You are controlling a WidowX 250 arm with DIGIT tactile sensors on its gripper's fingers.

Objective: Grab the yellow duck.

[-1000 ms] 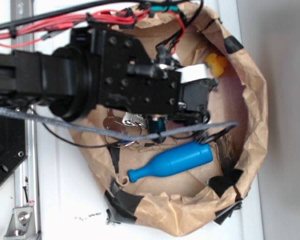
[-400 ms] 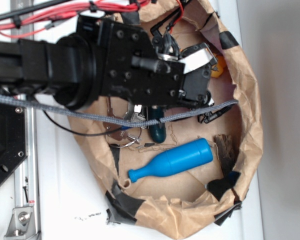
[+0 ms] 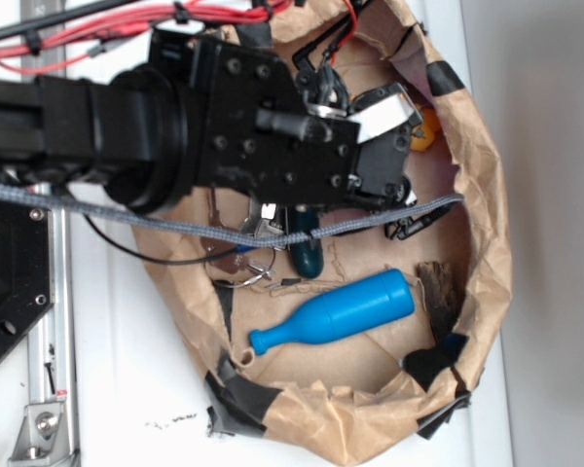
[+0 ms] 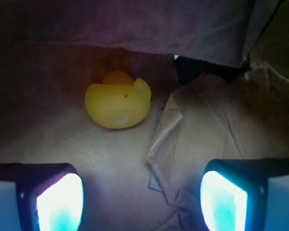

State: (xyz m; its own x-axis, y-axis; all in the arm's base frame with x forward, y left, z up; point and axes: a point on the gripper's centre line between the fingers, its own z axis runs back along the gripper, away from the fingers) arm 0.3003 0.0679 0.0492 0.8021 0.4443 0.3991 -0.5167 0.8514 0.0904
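I am holding the end effector (image 4: pixel 139 202) wide open and empty; the yellow duck (image 4: pixel 118 103) is lying ungrasped ahead by the paper wall (image 4: pixel 135 29). Approach and closing are pending.

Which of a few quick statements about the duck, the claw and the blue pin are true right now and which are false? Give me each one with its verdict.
1. The claw is open with nothing between its fingers. True.
2. The yellow duck is already gripped. False: in the wrist view it lies on the paper ahead of the fingers, apart from both.
3. The blue pin lies on its side inside the brown paper nest. True.
4. The exterior view shows the whole duck. False: only a yellow-orange sliver shows past the claw's housing, near the nest's wall.
5. The duck sits right beside the blue pin. False: the arm and a grey cord lie between them in the exterior view.
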